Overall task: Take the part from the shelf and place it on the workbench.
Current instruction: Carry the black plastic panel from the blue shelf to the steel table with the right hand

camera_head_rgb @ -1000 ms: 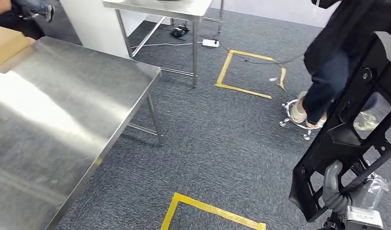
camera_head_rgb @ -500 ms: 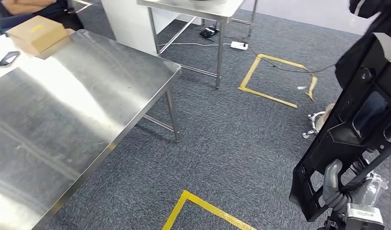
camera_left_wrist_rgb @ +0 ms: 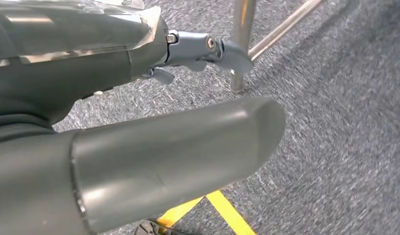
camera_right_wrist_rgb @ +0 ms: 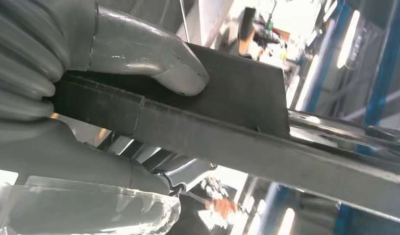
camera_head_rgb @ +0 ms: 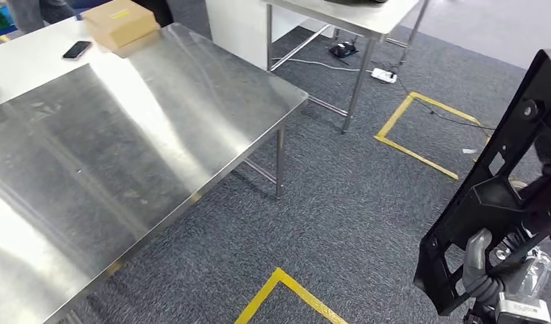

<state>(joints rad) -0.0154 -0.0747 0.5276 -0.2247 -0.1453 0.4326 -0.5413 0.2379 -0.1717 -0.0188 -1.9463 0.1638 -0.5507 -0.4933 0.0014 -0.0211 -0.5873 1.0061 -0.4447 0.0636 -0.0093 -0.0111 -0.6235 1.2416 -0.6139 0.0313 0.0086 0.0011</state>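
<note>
Since the earlier frames the whole view has swung, bringing the workbench (camera_head_rgb: 144, 135) further in on the left. Near right, the right hand (camera_head_rgb: 485, 273) grasps the black part (camera_head_rgb: 502, 196); the left hand (camera_left_wrist_rgb: 139, 147) hangs empty, fingers apart. Close in squarely first, then lower the part flat onto bare steel, short of the far cardboard box (camera_head_rgb: 119, 23) and phone (camera_head_rgb: 77, 49)

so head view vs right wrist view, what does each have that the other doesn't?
Head view alone: the steel workbench with a cardboard box and a phone at its far end, a second steel table, a power strip on the grey carpet, and yellow floor tape.

Right wrist view alone: the grip up close, with the thumb pressed on the part's flat face, and blue posts behind.

Both: the right hand holding the black part near one end.
</note>
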